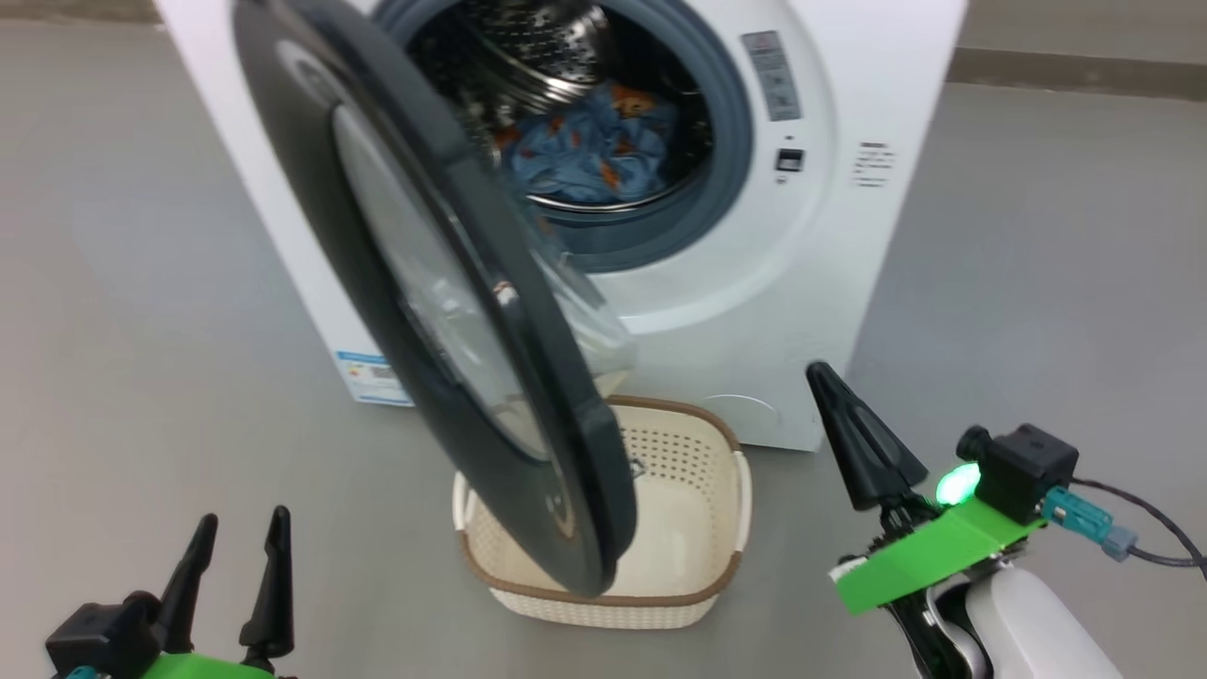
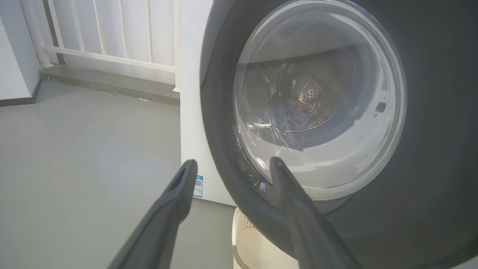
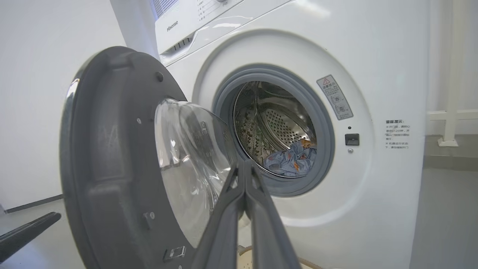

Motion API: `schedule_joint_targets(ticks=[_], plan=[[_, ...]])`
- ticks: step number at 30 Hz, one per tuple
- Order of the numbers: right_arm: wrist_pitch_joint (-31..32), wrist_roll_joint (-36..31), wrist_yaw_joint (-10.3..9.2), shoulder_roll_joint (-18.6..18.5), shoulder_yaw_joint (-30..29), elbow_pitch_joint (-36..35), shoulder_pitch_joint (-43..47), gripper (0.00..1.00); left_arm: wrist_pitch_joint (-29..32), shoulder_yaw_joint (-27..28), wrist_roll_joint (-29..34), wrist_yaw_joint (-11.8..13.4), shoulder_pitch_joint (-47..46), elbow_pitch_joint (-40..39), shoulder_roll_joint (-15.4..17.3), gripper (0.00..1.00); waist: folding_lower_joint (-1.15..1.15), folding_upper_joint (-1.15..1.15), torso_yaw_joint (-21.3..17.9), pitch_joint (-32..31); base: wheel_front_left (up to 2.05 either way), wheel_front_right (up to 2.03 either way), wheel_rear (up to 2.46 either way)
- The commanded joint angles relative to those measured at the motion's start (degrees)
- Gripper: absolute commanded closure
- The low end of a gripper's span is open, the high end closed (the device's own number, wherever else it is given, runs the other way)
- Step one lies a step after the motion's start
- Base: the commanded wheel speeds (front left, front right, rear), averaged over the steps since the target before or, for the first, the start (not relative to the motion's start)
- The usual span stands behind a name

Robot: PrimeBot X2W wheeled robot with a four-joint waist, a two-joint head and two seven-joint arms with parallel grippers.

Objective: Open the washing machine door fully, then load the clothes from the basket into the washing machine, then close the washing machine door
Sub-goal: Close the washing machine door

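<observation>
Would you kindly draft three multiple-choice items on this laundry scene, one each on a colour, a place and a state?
1. The rim of the basket is: A brown; B green; C blue.
2. The clothes lie: A in the basket; B in the drum of the washing machine; C on its top.
3. The right pincer is: A open; B shut and empty; C shut on the clothes.
Answers: 1 A, a brown band tops its cream walls. 2 B, blue fabric shows inside the drum. 3 B, its fingers meet with nothing between.

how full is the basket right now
Empty, as far as shows: the basket has a bare cream floor, though the washing machine door hides part.
</observation>
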Motion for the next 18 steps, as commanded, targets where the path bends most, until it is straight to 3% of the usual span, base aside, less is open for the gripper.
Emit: schedule_joint_targets(ticks=[1,13,18], plan=[[-0.27,0.87,0.09,0.43,1.48,-1.95,-2.1,1.0,-0.77,1.87,-0.35,-0.13,-2.46,-0.89,1.0,0.0,0.0,0.0,2.66,-0.32,0.0,0.0,0.0],[-0.27,2.76,0.09,2.62,4.44,-14.07,-5.99,1.0,-0.78,0.36,-1.2,-0.13,-2.65,0.39,1.15,0.0,0.0,0.0,9.04,-0.68,0.0,0.0,0.0],[-0.27,3.0,0.09,2.53,10.56,-17.18,-6.87,1.0,-0.78,0.33,-1.4,-0.13,-2.73,0.65,1.15,0.0,0.0,0.0,9.99,-0.62,0.0,0.0,0.0]])
